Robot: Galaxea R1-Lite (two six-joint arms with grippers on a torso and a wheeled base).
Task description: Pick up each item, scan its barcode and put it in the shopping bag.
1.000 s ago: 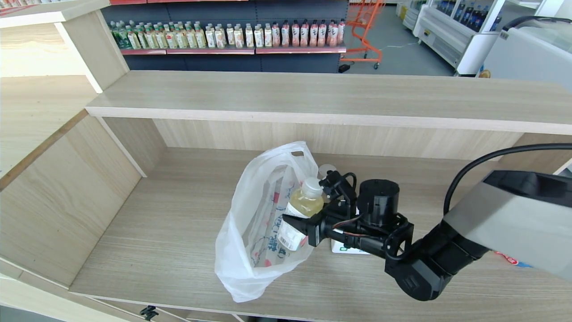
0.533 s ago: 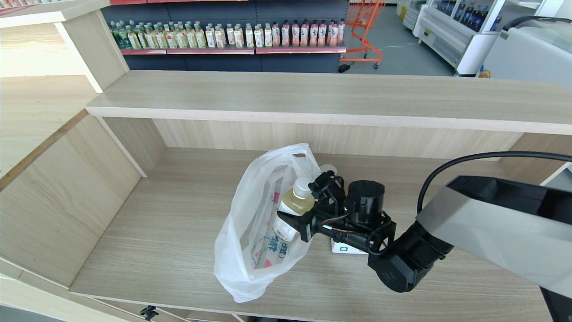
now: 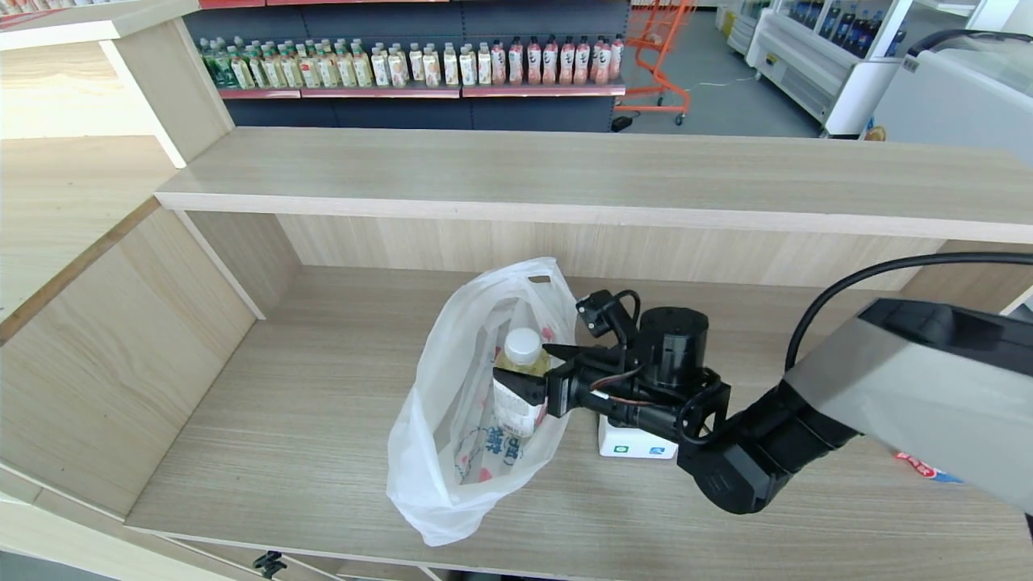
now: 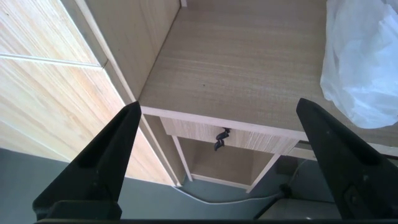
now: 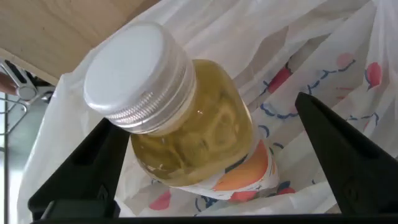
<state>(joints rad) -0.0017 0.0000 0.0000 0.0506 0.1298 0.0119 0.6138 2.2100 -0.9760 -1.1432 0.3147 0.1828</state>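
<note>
A clear bottle (image 3: 520,379) of yellow drink with a white cap stands upright inside the white plastic shopping bag (image 3: 452,420) on the wooden counter. My right gripper (image 3: 529,365) is at the bag's mouth, open, with one finger on each side of the bottle. In the right wrist view the bottle (image 5: 186,118) sits between the fingers of the right gripper (image 5: 210,115), with a gap on one side and the bag (image 5: 323,74) showing behind. My left gripper (image 4: 217,137) hangs open and holds nothing, off the counter's near left edge, with the bag (image 4: 364,68) to one side.
A small white scanner box (image 3: 637,440) stands on the counter just right of the bag, under my right wrist. A red and blue packet (image 3: 924,468) lies at the far right. A raised wooden ledge (image 3: 565,173) and side walls enclose the counter.
The bottle went from tilted at the bag's rim to upright and lower inside the bag. My right gripper followed it left and its fingers have spread apart.
</note>
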